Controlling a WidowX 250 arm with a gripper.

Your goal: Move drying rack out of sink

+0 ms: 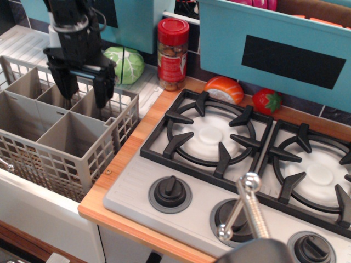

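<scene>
The grey-beige drying rack with lattice walls and inner dividers sits in the sink at the left. My black gripper hangs over the rack's back right part, open. Its two fingers reach down to the rack's back wall and back compartment. Nothing is held between them. The sink's white ribbed rim shows behind the rack. The faucet is mostly hidden behind the gripper.
A green cabbage and a red-lidded spice jar stand behind the rack. An orange food piece and a strawberry lie behind the stove. A metal handle juts up at the front. Teal cabinets hang above.
</scene>
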